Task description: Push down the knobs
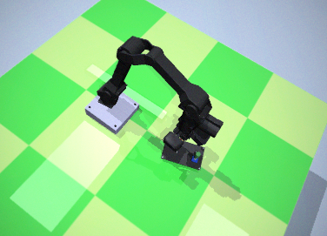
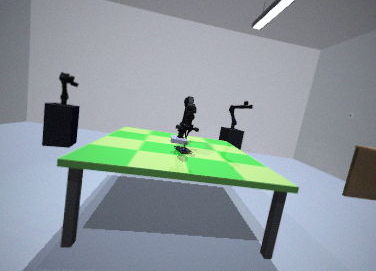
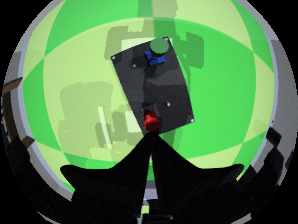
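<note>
The dark circuit board (image 1: 175,158) (image 2: 186,150) (image 3: 157,85) stands on the table under the gripper. At its far end in the wrist view, a round green knob (image 3: 159,46) (image 1: 197,153) stands above a blue potentiometer (image 3: 156,59) (image 1: 195,160); some blue shows below the knob. A red knob (image 3: 151,121) is at the near end, just ahead of the fingertips. My gripper (image 3: 150,136) is shut and empty, its tips close to the red knob; whether they touch it I cannot tell. The arm hides the red knob in the top view. Its seating on the shaft cannot be judged.
The arm's pale base block (image 1: 114,115) (image 2: 178,139) stands on the green checkered table (image 1: 130,173) (image 2: 120,161) near the board. Two black pedestals (image 2: 61,125) (image 2: 231,135) with other arms stand beyond the table. A brown panel (image 2: 362,173) is at the right in the exterior view.
</note>
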